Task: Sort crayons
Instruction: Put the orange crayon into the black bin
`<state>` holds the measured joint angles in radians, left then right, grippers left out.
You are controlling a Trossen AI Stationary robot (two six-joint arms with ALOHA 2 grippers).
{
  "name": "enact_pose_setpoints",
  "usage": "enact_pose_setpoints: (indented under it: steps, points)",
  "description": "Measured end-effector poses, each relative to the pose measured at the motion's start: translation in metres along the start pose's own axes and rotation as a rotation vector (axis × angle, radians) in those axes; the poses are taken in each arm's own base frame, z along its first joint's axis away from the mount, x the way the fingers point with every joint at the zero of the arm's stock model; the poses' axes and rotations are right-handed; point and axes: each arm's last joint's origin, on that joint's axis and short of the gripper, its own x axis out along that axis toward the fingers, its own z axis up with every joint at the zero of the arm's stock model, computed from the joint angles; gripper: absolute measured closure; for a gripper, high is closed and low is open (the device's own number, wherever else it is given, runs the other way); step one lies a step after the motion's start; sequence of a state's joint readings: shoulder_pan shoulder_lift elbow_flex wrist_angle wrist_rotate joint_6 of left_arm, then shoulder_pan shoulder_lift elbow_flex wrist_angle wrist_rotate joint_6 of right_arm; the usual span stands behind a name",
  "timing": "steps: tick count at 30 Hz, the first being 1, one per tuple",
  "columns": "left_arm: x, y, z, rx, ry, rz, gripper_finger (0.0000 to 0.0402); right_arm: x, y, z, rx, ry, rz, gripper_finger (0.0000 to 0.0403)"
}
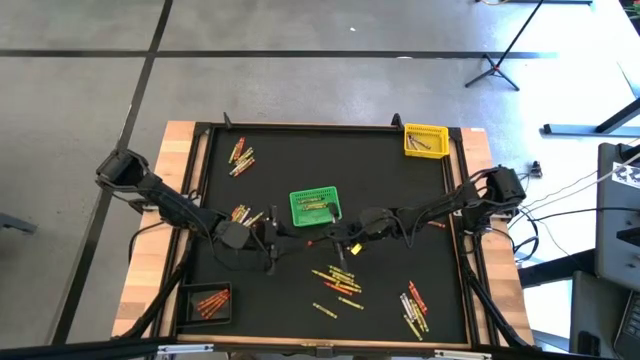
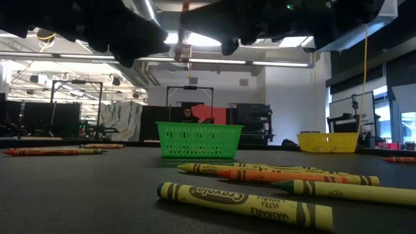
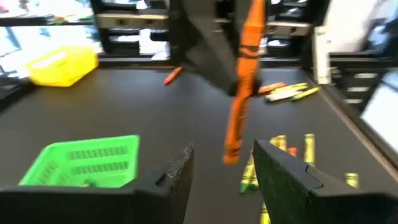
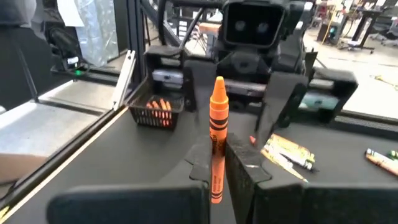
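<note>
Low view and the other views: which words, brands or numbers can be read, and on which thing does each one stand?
"Crayola": on the wrapper of the nearest olive-yellow crayon, low view.
"ULTRA WASHABLE": on the same wrapper, small and hard to read.
Print on the orange crayon and the other yellow crayon behind it: too small to read.
Black marks on the held orange crayon: blurred, unreadable.
High view: no readable text.

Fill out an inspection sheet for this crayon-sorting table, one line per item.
Surface: black mat inside a wooden frame.
Job's things: crayons scattered in clusters; green basket, yellow basket and black basket each hold some.
Clutter: nothing seen.
Grippers: right gripper shut on orange crayon, upright; left gripper open, facing it mid-table.
Cables: bundles right of the table.
Surroundings: workshop; a person behind the green basket.
</note>
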<state>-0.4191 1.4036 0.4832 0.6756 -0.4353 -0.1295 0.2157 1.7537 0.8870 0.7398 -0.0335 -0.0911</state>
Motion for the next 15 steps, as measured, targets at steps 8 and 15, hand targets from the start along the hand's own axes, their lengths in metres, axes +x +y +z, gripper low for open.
enact_pose_setpoints:
  steps: [8,15]
  points:
    - [0.001,-0.001,0.004,-0.008,-0.018,-0.013,0.0252,0.015,-0.001,0.009,-0.023,-0.03,-0.003,0.0377]
    - [0.001,-0.003,0.007,-0.014,-0.041,-0.059,0.0268,0.023,-0.002,0.011,-0.05,-0.03,-0.003,0.0377]
